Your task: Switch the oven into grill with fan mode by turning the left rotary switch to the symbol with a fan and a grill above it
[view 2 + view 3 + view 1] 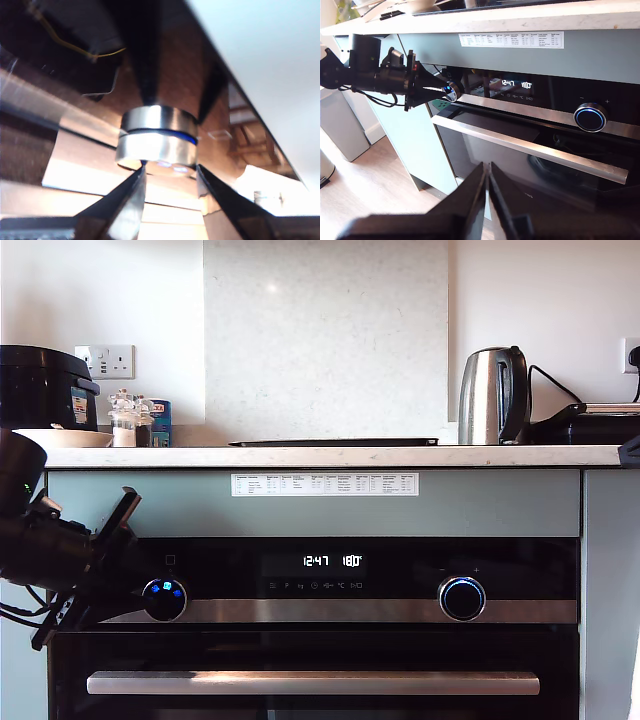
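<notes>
The oven (pixel 320 611) is black glass with a steel trim strip, a long bar handle (pixel 310 682) and a white display (pixel 332 561) reading 12:47 and 180. The left rotary switch (pixel 165 598), with small blue icons on its face, sits at the exterior view's left. My first gripper (pixel 170 169) reaches it from that side, rolled over, its two fingers apart with their tips at the front rim of the switch (pixel 157 137). I cannot tell if they touch. My second gripper (pixel 487 169) hangs back from the oven front, fingers together, holding nothing.
A second knob with a glowing blue ring (pixel 461 598) sits toward the exterior view's right. On the worktop (pixel 330 456) stand a steel kettle (pixel 490 395), small jars (pixel 125 420) and a black appliance (pixel 40 388). A white label strip (pixel 325 484) is stuck above the oven.
</notes>
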Robot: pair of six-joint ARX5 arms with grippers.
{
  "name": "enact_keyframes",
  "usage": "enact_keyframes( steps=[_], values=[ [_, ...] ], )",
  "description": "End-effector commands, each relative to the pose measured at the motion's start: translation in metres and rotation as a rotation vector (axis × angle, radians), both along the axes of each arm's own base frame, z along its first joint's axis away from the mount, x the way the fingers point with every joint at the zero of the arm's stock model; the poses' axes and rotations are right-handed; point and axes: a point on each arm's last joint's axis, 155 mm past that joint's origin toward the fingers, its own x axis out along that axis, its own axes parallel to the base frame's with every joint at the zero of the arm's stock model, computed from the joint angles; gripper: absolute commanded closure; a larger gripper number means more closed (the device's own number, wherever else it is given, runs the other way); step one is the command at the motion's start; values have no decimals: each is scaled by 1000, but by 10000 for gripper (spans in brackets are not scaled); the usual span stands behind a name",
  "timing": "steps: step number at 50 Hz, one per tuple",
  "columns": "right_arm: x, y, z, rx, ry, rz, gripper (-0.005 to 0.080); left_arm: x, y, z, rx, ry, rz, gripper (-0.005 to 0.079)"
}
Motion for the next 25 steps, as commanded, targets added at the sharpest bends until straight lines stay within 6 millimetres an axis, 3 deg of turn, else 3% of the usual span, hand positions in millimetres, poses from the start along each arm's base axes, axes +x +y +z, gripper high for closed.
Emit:
enact_keyframes(
  steps=[1, 25],
  values=[
    [-1, 1, 2, 4, -5, 5, 764, -3, 7, -13, 12, 11, 12, 470],
    [-1, 1, 2, 4, -6, 4, 764, 1, 26, -10, -1, 2, 36, 471]
  ],
)
